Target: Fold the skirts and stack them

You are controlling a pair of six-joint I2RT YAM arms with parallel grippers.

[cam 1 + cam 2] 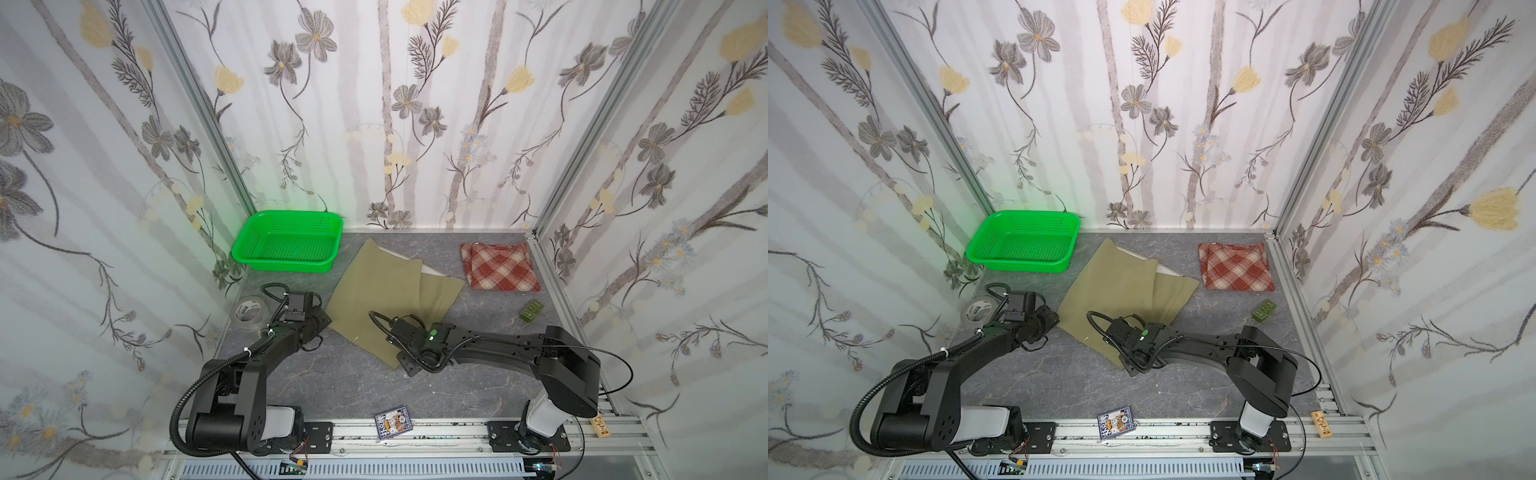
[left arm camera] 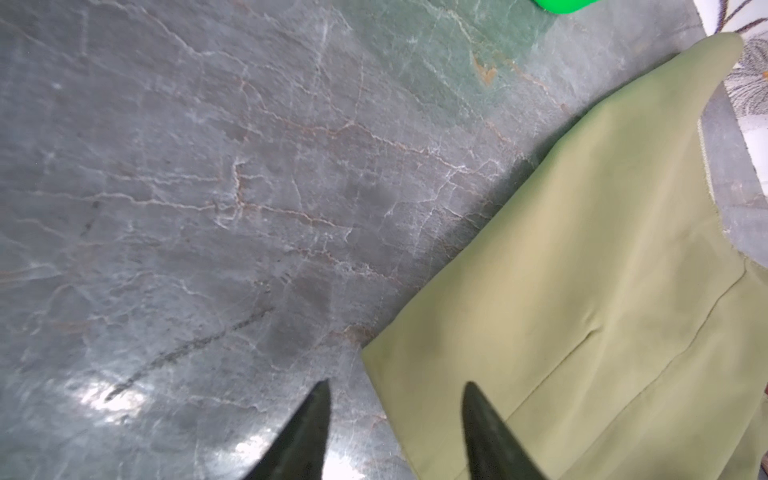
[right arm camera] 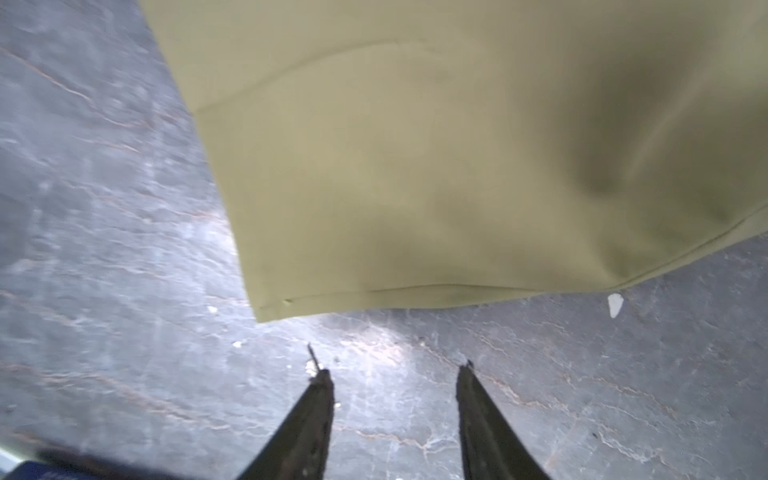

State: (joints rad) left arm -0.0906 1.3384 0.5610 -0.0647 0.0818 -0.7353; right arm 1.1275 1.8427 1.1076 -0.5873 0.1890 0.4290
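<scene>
The khaki-olive skirt (image 1: 382, 291) (image 1: 1121, 291) lies spread flat mid-table, with one side flap folded over. A plaid skirt (image 1: 500, 266) (image 1: 1237, 266) sits folded at the back right. My left gripper (image 2: 397, 382) is open at the khaki skirt's (image 2: 582, 270) left corner, one finger over the cloth and the other over bare table. My right gripper (image 3: 395, 368) is open above bare table, just short of the khaki skirt's (image 3: 415, 166) near hem corner, with nothing between its fingers. In both top views the wrists (image 1: 307, 318) (image 1: 415, 338) hide the fingertips.
A green basket (image 1: 286, 241) (image 1: 1023, 241) stands at the back left. A tape roll (image 1: 249, 311) lies by the left wall, and a small green block (image 1: 531, 311) lies right of the skirt. A card pack (image 1: 392, 424) and a wooden piece (image 1: 600, 428) rest on the front rail.
</scene>
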